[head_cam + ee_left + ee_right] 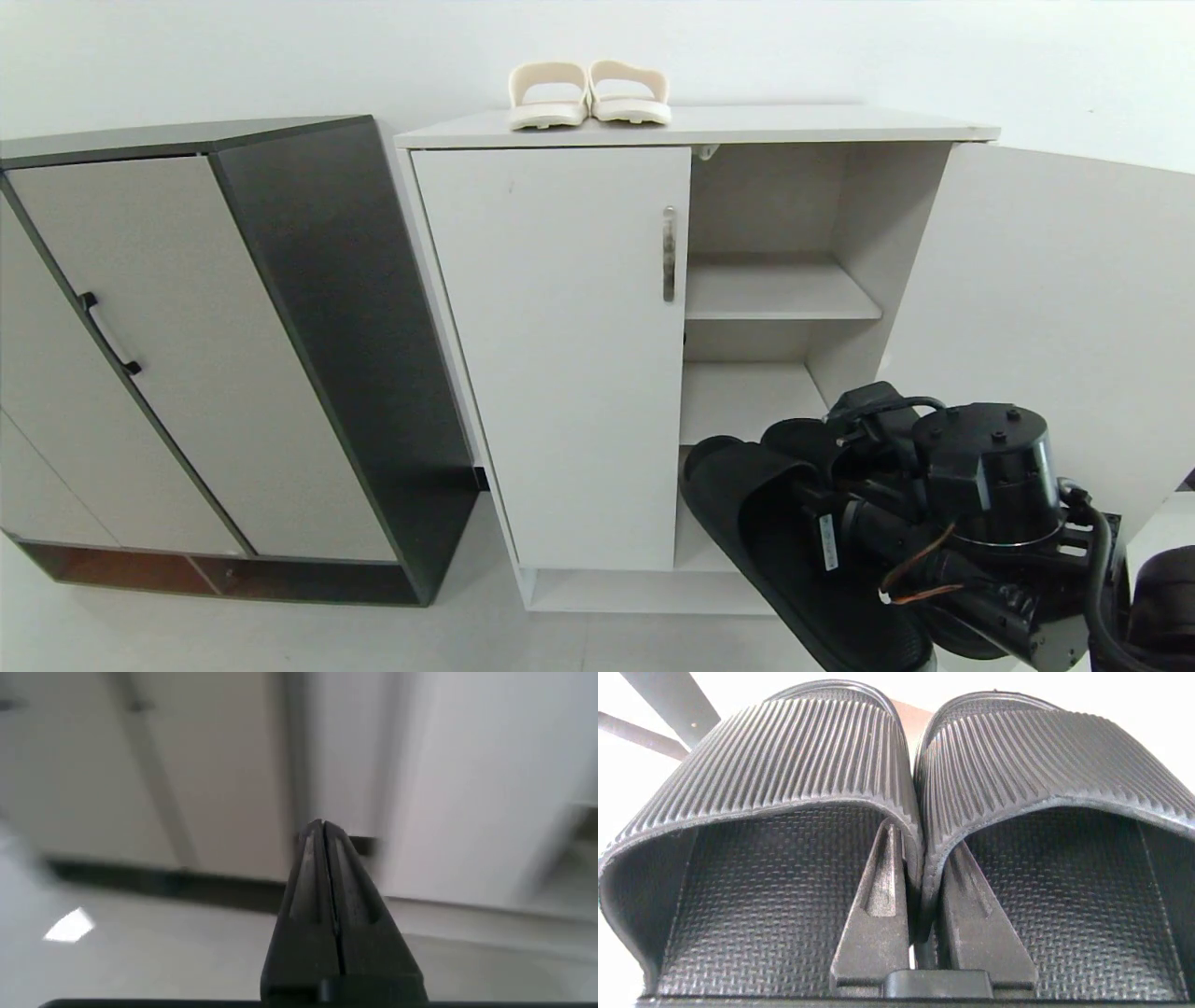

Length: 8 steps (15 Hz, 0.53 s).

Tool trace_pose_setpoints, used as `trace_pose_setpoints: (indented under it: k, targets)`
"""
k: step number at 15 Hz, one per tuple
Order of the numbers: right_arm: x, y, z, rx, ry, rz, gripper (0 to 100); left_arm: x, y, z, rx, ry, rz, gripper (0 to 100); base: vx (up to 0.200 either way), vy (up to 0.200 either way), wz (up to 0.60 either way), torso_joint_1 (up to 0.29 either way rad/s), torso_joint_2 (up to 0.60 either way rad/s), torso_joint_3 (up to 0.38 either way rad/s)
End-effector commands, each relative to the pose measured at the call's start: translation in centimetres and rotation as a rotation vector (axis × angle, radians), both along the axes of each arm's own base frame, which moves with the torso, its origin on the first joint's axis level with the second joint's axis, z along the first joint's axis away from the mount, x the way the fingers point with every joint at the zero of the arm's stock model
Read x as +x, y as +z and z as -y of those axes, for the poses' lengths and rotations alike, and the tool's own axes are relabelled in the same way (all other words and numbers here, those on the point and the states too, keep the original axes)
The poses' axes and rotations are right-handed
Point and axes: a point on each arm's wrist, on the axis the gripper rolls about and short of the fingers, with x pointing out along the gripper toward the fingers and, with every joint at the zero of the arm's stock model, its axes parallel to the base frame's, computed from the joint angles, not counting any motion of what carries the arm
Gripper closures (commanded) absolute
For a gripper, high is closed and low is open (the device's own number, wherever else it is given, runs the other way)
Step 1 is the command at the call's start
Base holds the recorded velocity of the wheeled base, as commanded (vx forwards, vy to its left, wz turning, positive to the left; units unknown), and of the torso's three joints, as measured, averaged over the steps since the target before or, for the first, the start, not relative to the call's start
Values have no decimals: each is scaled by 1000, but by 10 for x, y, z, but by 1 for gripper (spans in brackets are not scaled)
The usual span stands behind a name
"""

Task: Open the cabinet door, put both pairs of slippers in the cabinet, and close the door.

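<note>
Black slippers pinched together in the right gripper, five o'clock before the open cabinet, one mostly hidden. Left gripper pressed together, empty; cream slippers atop it, twelve o'clock.

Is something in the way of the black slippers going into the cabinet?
Nothing visible. The right gripper holds the black slippers in front of the cabinet's open right half, and the shelves there look bare. The closed door covers only the left half, off to the side.
</note>
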Motion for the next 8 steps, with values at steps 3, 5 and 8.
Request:
trace_pose_setpoints:
  k: [3, 5, 8]
  targets:
    - [-6, 1, -5, 3, 28, 3, 100, -13, -19, 5, -14, -199, 57, 100, 0, 0, 0, 0, 0, 0]
    - [-7, 1, -6, 3, 29, 5, 100, -13, -19, 6, -16, -225, 55, 100, 0, 0, 0, 0, 0, 0]
    - [-7, -1, -7, -1, 32, -2, 100, -13, -19, 6, -8, -239, 55, 100, 0, 0, 0, 0, 0, 0]
